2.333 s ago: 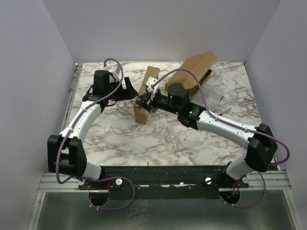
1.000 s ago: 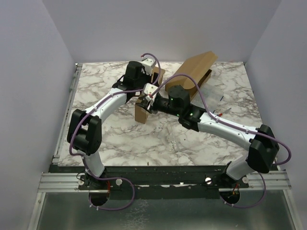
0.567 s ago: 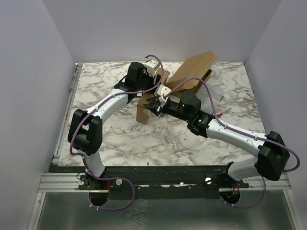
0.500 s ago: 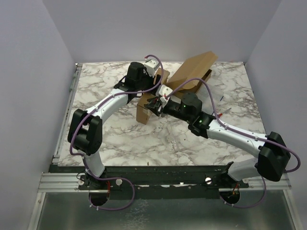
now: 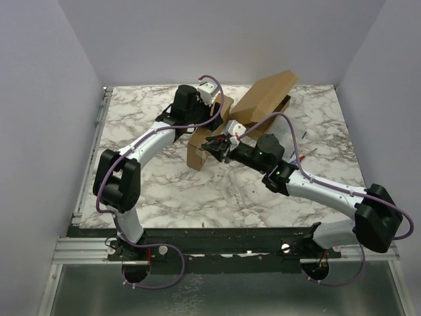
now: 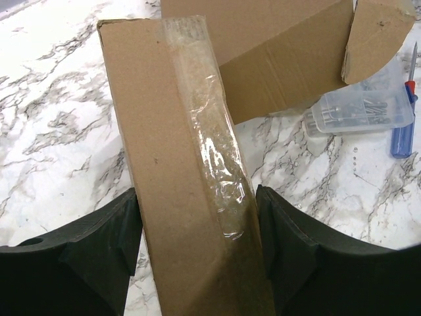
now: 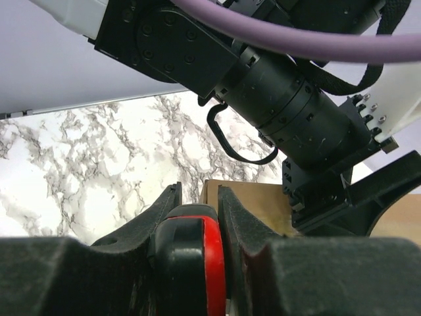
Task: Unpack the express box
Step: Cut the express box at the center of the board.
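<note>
The main risk we see is crowding: the right pincer [image 7: 197,201], clamped nearly closed on a black-and-red tool [image 7: 197,243], sits very near the left arm's wrist. A small misjudged push could knock the two arms together or lever the express box [image 6: 158,151] out of its hold. If the tool is a cutter, which we cannot confirm, it could skid off the glossy tape [image 6: 214,158] or go too deep and mark whatever is inside. The left pincer [image 6: 196,224] stands fairly wide, with its fingers pressed against both long sides of the box. The box slants up from the marble worktop [image 5: 197,191] near the middle rear, just in front of a larger brown carton [image 6: 276,59]. It is a narrow, plain brown cardboard box, sealed lengthwise with wrinkled clear tape. A clear plastic case [image 6: 362,108] and a blue-handled screwdriver [image 6: 402,131] lie beyond it.
</note>
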Action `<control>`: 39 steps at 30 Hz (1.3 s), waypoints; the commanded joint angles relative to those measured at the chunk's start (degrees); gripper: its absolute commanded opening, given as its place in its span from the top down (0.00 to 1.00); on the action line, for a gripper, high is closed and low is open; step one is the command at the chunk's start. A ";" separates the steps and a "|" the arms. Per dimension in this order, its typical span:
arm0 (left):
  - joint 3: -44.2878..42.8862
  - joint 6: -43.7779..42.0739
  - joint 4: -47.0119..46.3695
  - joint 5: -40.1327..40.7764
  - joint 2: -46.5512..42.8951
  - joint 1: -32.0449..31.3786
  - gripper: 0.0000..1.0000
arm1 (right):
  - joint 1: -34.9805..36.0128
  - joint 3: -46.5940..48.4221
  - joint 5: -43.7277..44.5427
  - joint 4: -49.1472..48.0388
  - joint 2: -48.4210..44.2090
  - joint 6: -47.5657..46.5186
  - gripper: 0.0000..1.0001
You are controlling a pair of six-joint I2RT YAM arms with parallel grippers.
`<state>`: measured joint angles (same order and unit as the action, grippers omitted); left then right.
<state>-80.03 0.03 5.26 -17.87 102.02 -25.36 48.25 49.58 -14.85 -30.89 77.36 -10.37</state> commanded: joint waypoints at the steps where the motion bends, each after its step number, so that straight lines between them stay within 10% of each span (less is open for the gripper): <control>1: 2.86 -5.13 9.68 0.75 5.05 1.40 0.71 | -0.35 -5.35 2.54 -1.79 -2.71 2.82 1.00; 7: 2.56 -4.75 9.84 0.40 5.38 1.41 0.71 | -0.35 -4.47 5.02 -7.56 -2.91 6.48 1.00; 24: 15.44 -8.10 19.59 0.20 -12.63 0.68 0.69 | -1.14 9.69 42.35 24.55 -19.74 8.43 1.00; 39: 29.96 -13.21 16.59 9.25 -32.14 -8.56 0.69 | -4.49 17.72 21.51 25.22 -3.13 8.98 1.00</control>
<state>-53.80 -11.73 14.87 -13.96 70.98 -32.86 44.12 67.33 12.27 -2.07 73.47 -0.10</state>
